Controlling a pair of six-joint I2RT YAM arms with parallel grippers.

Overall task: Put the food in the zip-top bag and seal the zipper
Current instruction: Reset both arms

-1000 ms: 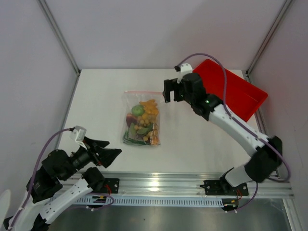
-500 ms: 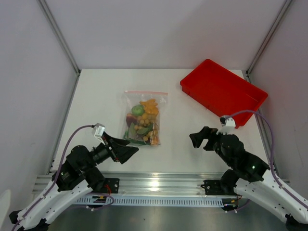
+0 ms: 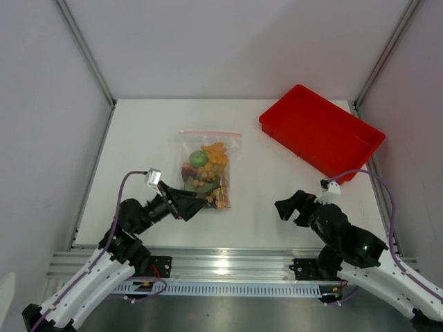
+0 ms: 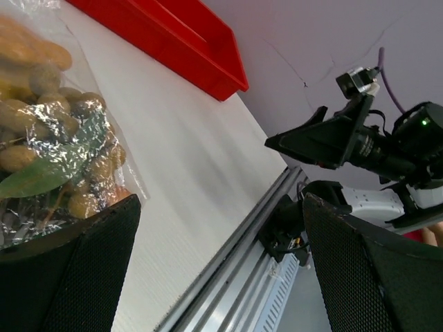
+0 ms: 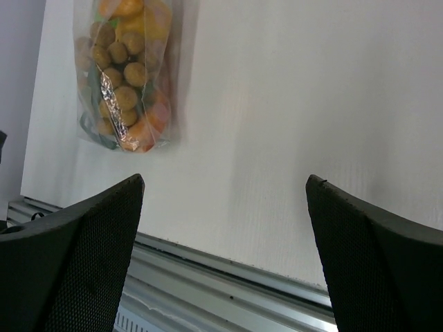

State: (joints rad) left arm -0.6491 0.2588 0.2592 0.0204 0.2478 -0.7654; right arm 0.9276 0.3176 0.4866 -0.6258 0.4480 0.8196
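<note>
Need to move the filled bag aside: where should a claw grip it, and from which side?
Probably the flat, empty band just inside the pinkish-red zipper strip of the clear crinkly plastic bag, approached from the far side: toy food bulges the rest, while that end lies thin.

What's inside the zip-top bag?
The zip-top bag holds toy food: orange lumpy pieces, green round piece, grape bunch, green leaves, purple-red piece. Anything under the pile is covered.

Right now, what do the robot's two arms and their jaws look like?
Both the left arm and right arm have white links and black joints. A purple cable loops to a small white wrist camera. The jaws are black, wedge-shaped, with a dotted texture.
</note>
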